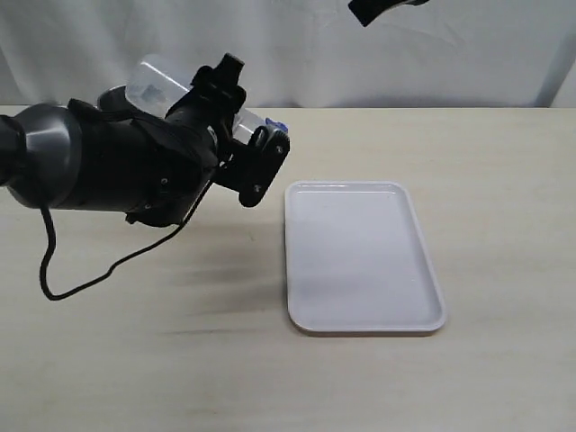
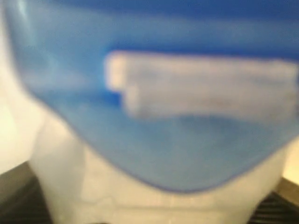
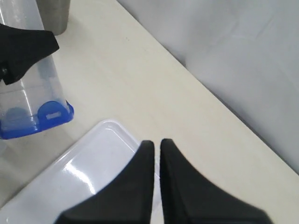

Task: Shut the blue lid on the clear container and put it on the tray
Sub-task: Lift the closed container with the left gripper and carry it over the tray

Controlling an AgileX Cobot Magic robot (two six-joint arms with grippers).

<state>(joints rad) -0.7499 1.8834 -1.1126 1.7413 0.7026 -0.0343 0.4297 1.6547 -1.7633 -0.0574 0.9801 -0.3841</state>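
Note:
The clear container (image 1: 160, 81) is off the table and tilted, with my left gripper (image 1: 238, 121) shut around its body. The blue lid (image 1: 276, 125) sits on its lower end, pointing toward the tray (image 1: 360, 261). Close up in the left wrist view, the blue lid (image 2: 154, 93) fills the frame as a blur, with the clear container (image 2: 140, 196) wall beneath it. The right wrist view shows the clear container (image 3: 25, 79), the blue lid (image 3: 39, 120) and a corner of the tray (image 3: 88, 163). My right gripper (image 3: 156, 143) is shut and empty, high above the tray's far end.
A grey metal cup (image 3: 53, 14) stands on the table behind the held container. The left arm's black cable (image 1: 81, 279) trails over the tabletop at the left. A white curtain hangs behind the table's far edge.

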